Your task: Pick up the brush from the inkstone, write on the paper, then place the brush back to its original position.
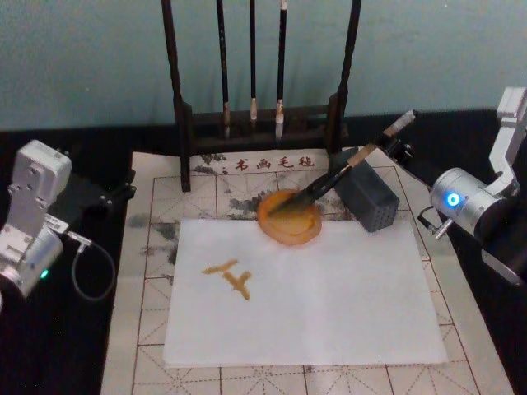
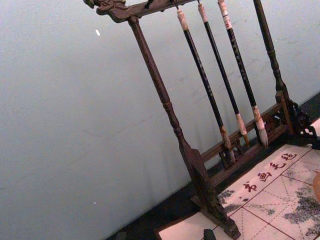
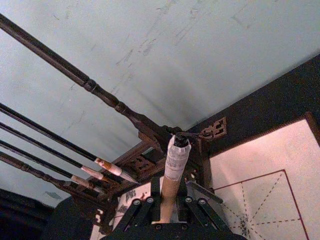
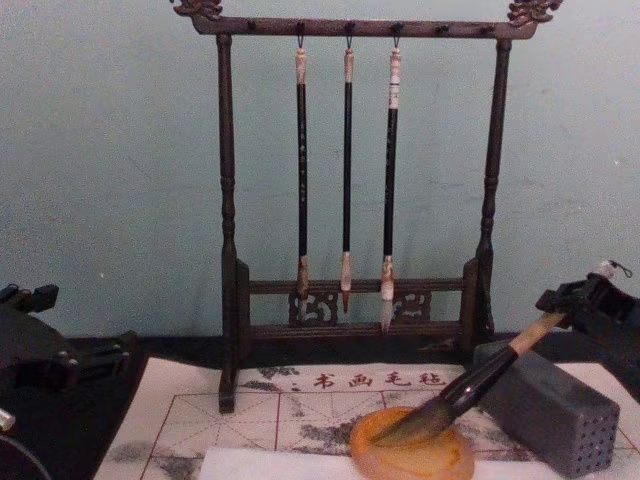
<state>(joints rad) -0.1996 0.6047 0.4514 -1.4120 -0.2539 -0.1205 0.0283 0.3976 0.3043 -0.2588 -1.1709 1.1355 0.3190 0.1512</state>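
Right of centre in the head view, the brush (image 1: 338, 174) lies slanted, its dark bristles in the orange inkstone (image 1: 290, 234) and its handle rising over the grey block (image 1: 368, 197) toward the upper right. The right gripper (image 1: 394, 141) sits around the upper handle near the whitish cap; its jaws are clenched on it. An amber mark (image 1: 230, 276) stands on the white paper (image 1: 329, 296) at lower centre. The left gripper (image 1: 122, 191) is parked at the left edge, its jaws open.
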